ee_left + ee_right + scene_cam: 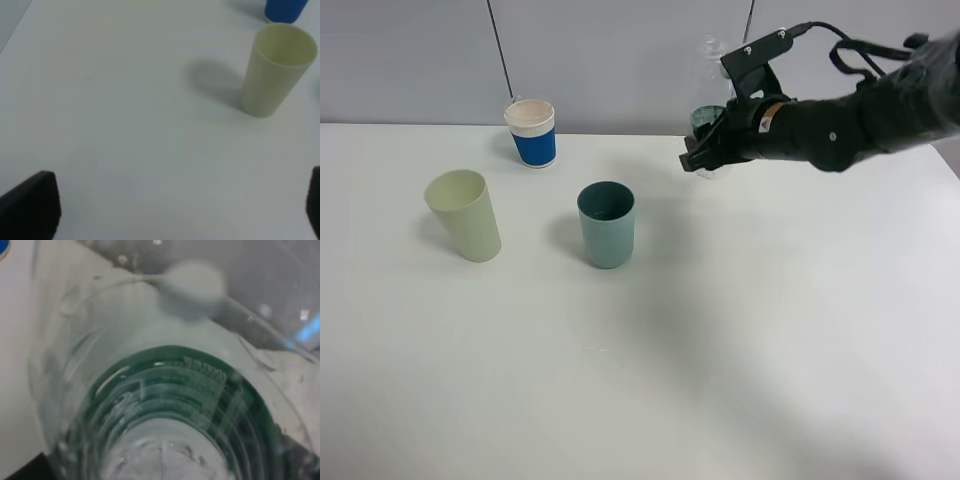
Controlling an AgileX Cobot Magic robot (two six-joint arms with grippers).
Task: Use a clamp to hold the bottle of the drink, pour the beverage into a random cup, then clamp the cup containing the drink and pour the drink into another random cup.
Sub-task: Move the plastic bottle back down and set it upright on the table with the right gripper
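Note:
A clear plastic bottle with a green label is upright over the back of the table. My right gripper is at its lower part, with the bottle between the fingers. The bottle fills the right wrist view and hides the fingers, so I cannot tell whether they press on it. A teal cup, a pale green cup and a blue cup with a white rim stand upright to the left. My left gripper is open and empty above bare table, near the pale green cup.
The white table extends in front of the cups and under the right arm. A grey wall runs behind the table's back edge. The blue cup shows at the edge of the left wrist view.

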